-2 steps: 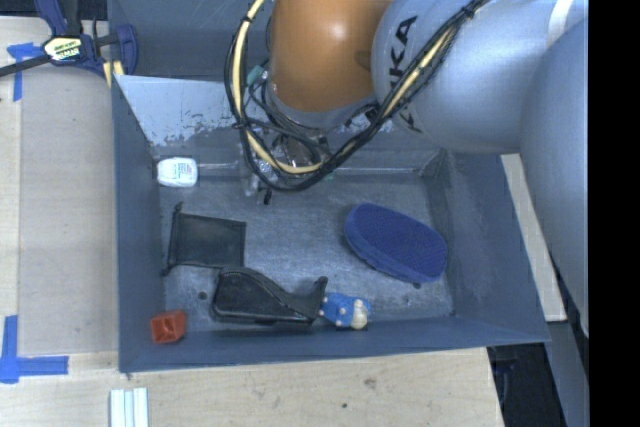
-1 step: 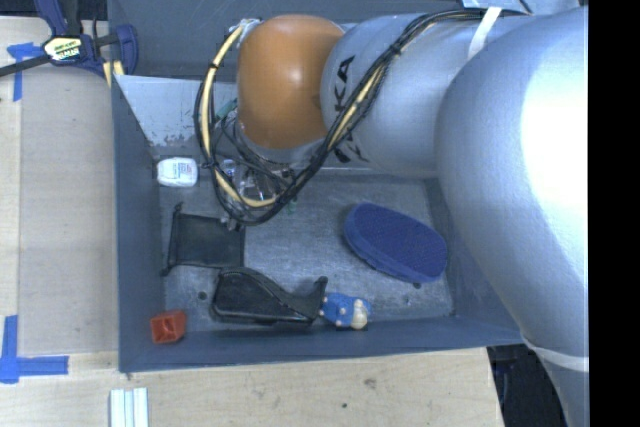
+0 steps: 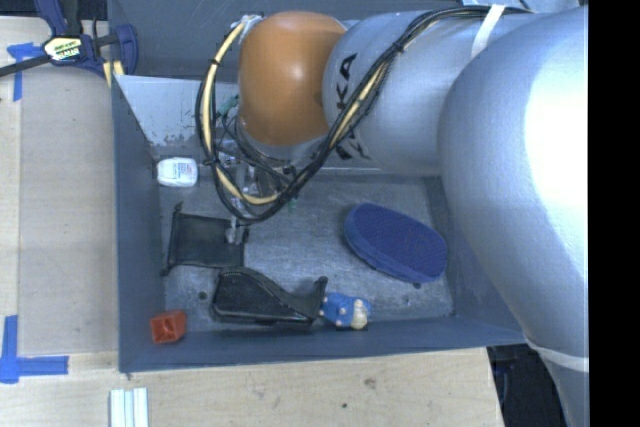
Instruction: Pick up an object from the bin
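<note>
Camera view: the arm is reaching into the grey bin point(image 3: 135, 245), its pincer point(image 3: 238, 227) hanging low over the left half of the floor.

Six loose things are lying in the bin, well spread out. The pincer is sitting under the orange wrist cover point(image 3: 285, 75), at the upper right edge of one black flat piece point(image 3: 200, 241) lying left of centre; whether it is released or clenched I cannot tell. One small white piece point(image 3: 177, 172) is lying near the back left wall. One dark wedge-shaped thing point(image 3: 258, 299) is lying along the front wall, with one small blue-and-yellow toy point(image 3: 345, 312) touching its right end. One orange-red block point(image 3: 168, 326) is sitting in the front left corner, and one blue oval pad point(image 3: 395, 242) is resting on the right.
</note>
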You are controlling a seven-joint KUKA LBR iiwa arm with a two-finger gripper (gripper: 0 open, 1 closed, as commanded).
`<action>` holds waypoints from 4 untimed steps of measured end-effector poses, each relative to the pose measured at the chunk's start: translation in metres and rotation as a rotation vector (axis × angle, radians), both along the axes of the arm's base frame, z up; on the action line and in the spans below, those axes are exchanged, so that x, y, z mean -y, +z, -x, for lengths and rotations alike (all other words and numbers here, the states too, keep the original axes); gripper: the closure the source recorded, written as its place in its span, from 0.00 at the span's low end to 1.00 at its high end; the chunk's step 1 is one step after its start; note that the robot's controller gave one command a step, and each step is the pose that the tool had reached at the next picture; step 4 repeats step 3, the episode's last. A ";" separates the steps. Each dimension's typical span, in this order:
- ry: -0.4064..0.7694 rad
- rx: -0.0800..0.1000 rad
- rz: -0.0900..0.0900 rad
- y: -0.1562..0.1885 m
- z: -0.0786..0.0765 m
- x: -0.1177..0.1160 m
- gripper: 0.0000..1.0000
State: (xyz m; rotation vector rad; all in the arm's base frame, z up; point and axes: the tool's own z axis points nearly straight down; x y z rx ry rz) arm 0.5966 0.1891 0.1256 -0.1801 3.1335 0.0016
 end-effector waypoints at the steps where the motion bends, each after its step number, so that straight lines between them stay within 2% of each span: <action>1: 0.026 -0.005 0.002 -0.058 -0.007 0.000 0.00; 2: 0.024 0.000 0.000 -0.054 -0.008 0.000 1.00; 3: 0.077 0.009 -0.003 0.111 0.009 -0.016 1.00; 4: 0.077 0.009 -0.003 0.111 0.009 -0.016 1.00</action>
